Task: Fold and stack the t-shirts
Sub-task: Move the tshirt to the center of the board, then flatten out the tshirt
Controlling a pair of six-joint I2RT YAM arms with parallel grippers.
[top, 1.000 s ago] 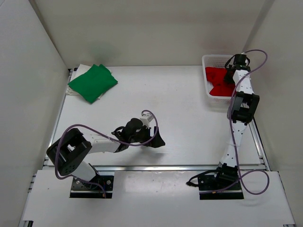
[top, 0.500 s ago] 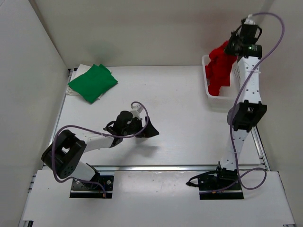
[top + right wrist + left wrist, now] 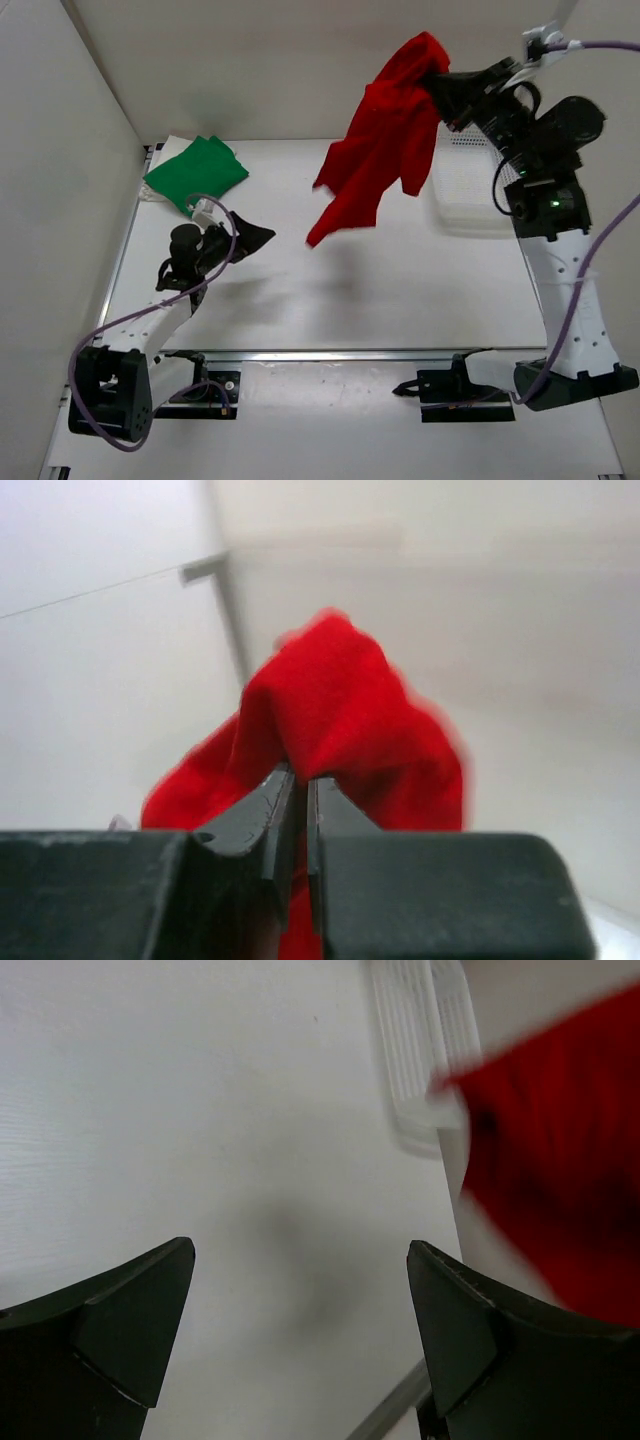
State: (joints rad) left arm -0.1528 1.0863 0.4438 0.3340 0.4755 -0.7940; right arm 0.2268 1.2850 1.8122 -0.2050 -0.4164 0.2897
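A bright red t-shirt [image 3: 385, 130] hangs in the air above the back of the table, pinched at its top by my right gripper [image 3: 442, 88], which is shut on it. The right wrist view shows the red t-shirt [image 3: 340, 720] bunched around the closed gripper [image 3: 297, 780]. A folded green t-shirt [image 3: 195, 175] lies at the far left, over a sliver of cream-white cloth [image 3: 152, 194]. My left gripper [image 3: 252, 235] is open above the table's left half, with nothing between its fingers [image 3: 130, 1325]. The red t-shirt [image 3: 560, 1160] shows blurred in the left wrist view.
A white mesh basket [image 3: 462, 195] stands at the back right, below the raised right arm; the basket [image 3: 420, 1050] also shows in the left wrist view. White walls close in the table on the left, back and right.
My right arm has lifted the red t-shirt out of the basket and swung it up and left. My left arm has drawn back toward the left, gripper still open.
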